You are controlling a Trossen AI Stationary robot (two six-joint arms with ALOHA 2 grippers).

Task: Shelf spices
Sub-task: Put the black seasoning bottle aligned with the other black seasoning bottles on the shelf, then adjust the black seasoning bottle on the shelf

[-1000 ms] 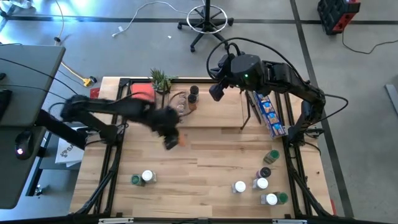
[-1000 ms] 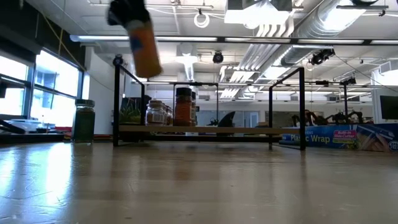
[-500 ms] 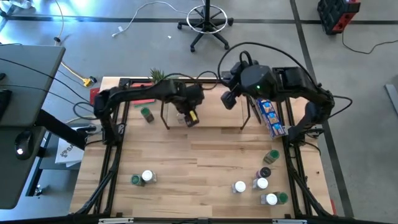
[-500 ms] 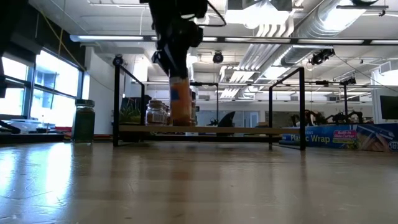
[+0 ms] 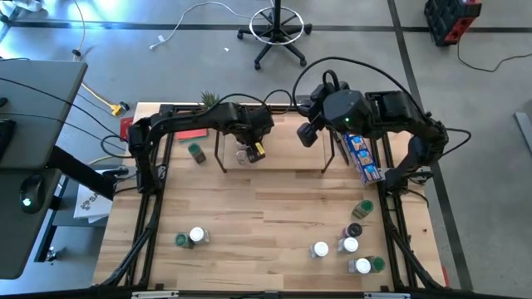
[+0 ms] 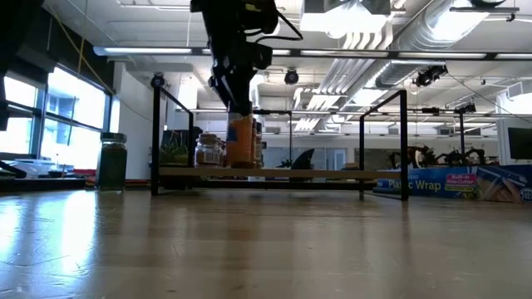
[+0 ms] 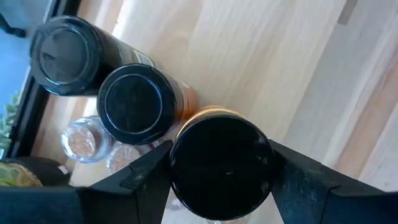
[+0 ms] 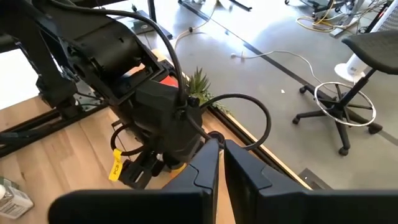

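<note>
My left gripper (image 7: 219, 180) straddles the orange jar (image 7: 221, 165) on the shelf (image 5: 283, 149), fingers about half open. Two black-lidded jars (image 7: 137, 102) crowd beside it. My right gripper (image 8: 217, 163), shut, hovers nearby.

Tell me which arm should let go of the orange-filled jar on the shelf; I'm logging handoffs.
Left. Its end effector straddles the black-lidded orange-filled spice jar, which stands on the light-wood shelf board. The right end effector is shut, hovering apart.

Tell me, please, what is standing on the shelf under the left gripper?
On the shelf, an orange-filled jar with a black lid stands between the fingers of the left gripper. Beside it are two more black-lidded jars and clear-lidded ones. The arm covers them from above.
</note>
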